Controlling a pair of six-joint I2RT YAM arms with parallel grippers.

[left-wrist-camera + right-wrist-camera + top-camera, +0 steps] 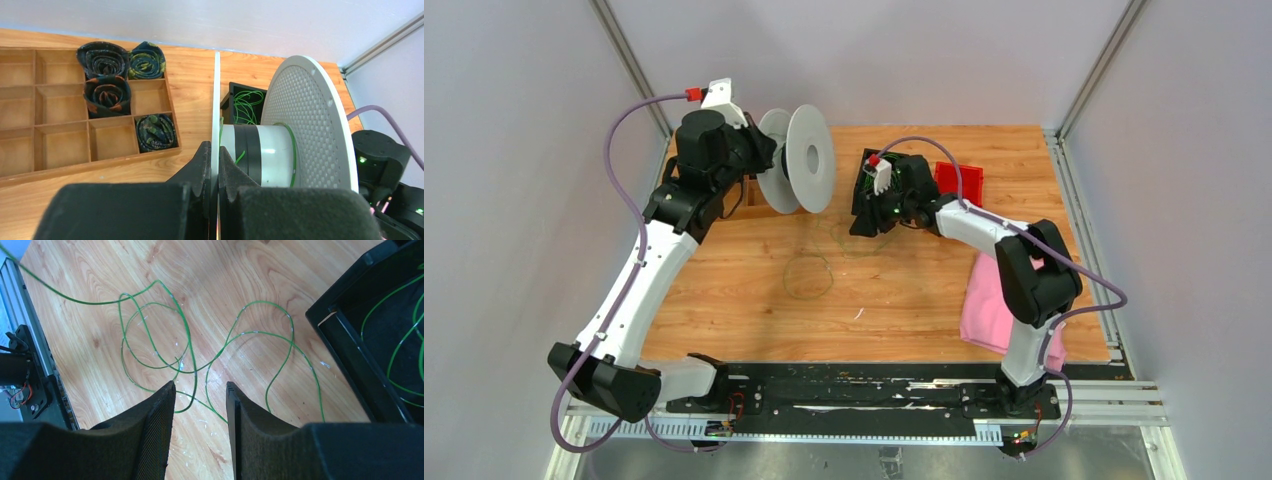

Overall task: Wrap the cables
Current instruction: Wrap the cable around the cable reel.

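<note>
A: Where are we w/ the wrap?

B: Early on, we reckon. Our left gripper point(216, 161) is pressed together on the thin near flange of the grey spool point(305, 110), which is held up w/ flanges upright above the far left of the surface point(240, 275). Only a few green turns show on the core.

A: And the cables?

B: The cables point(186, 335) mostly lie loose in curls on the wood, btwn the spool and the black box point(350, 357). More green wire sits inside that box.

A: Our other arm?

B: The right gripper point(200, 390) hangs over the curls, fingers partly spread, pinching nothing we can see. A strand runs under the gap.

A: So next?

B: Our guess: drop, close on one strand only, then feed it to the core w/o dragging the other loops into a knot. It's thin wire, so it's easy to miss or let slip.
</note>
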